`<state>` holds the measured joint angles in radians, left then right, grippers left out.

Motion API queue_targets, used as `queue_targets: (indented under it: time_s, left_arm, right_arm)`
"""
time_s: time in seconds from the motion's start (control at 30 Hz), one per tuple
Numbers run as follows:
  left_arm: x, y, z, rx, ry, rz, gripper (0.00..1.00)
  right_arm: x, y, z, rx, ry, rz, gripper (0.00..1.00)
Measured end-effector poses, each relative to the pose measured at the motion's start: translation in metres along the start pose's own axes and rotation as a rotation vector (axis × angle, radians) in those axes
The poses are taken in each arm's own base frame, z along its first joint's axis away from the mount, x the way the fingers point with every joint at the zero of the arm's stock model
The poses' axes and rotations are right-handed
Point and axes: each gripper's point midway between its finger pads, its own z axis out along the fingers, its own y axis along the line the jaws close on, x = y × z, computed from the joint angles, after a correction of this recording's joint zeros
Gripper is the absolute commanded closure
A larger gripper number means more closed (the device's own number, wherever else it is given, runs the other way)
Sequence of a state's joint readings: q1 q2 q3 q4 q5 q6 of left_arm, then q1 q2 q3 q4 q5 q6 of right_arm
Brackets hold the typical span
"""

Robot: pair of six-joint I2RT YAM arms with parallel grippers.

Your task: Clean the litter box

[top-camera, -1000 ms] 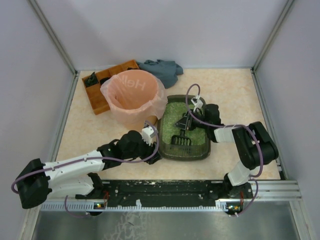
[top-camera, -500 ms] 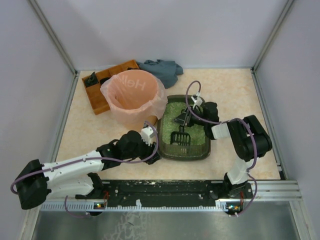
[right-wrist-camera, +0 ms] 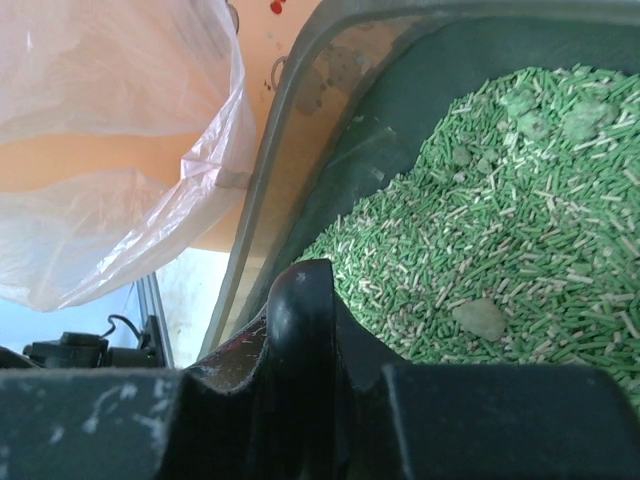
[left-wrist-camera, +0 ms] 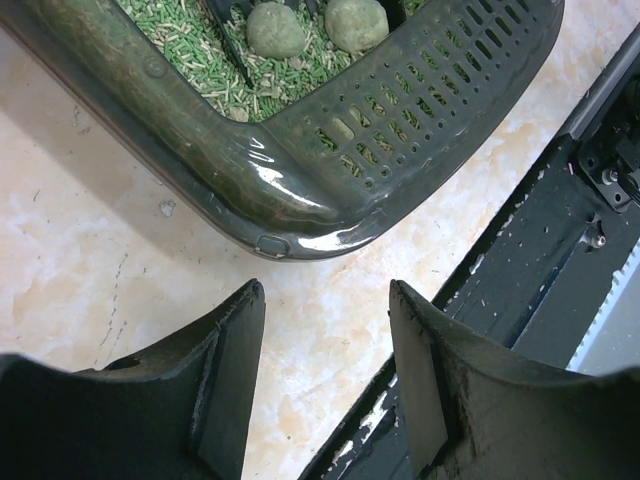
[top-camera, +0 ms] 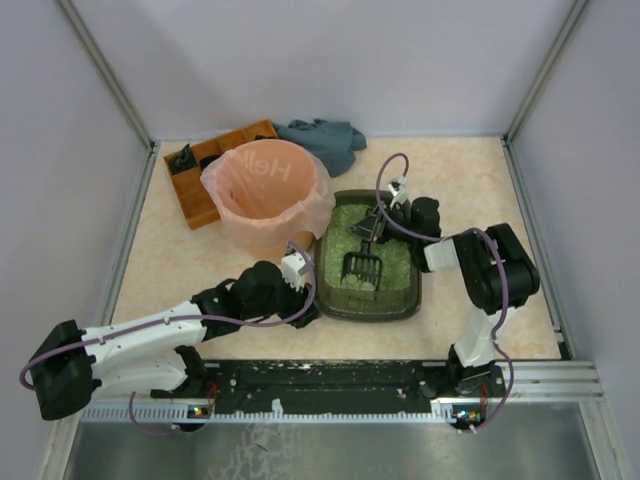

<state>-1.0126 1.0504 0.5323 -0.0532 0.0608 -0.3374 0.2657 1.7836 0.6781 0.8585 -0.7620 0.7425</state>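
Note:
The dark grey-green litter box (top-camera: 373, 311) with pale green granules sits mid-table. A black slotted scoop (top-camera: 362, 267) lies in it, its head on the granules. My right gripper (top-camera: 380, 226) is shut on the scoop's handle (right-wrist-camera: 305, 310) over the box's far part. In the right wrist view the box's rim (right-wrist-camera: 288, 130) and a pale clump (right-wrist-camera: 481, 318) show. My left gripper (top-camera: 303, 287) is open and empty by the box's near left corner (left-wrist-camera: 300, 195), not touching it. Two round clumps (left-wrist-camera: 276, 28) lie inside that corner, against the scoop's tines.
The round pink-bagged bin (top-camera: 264, 190) stands against the box's left far side; its bag (right-wrist-camera: 120, 130) hangs close to the rim. An orange compartmented tray (top-camera: 200, 172) and a grey cloth (top-camera: 325, 142) lie at the back. The black base rail (left-wrist-camera: 560, 230) runs near my left gripper.
My right gripper has drawn the scoop a little toward the far end of the box and its elbow has shifted left. My left arm has barely moved.

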Motion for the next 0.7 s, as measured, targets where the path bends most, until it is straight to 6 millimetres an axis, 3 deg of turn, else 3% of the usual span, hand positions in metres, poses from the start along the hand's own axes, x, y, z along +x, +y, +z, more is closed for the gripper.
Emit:
queue_targets:
  time_s: [0.7]
  left_arm:
    - [-0.010,0.003,-0.008,-0.031,-0.025,0.003,0.41]
  right_arm:
    - [-0.058,-0.013,-0.006,0.006,-0.142,0.052,1.00]
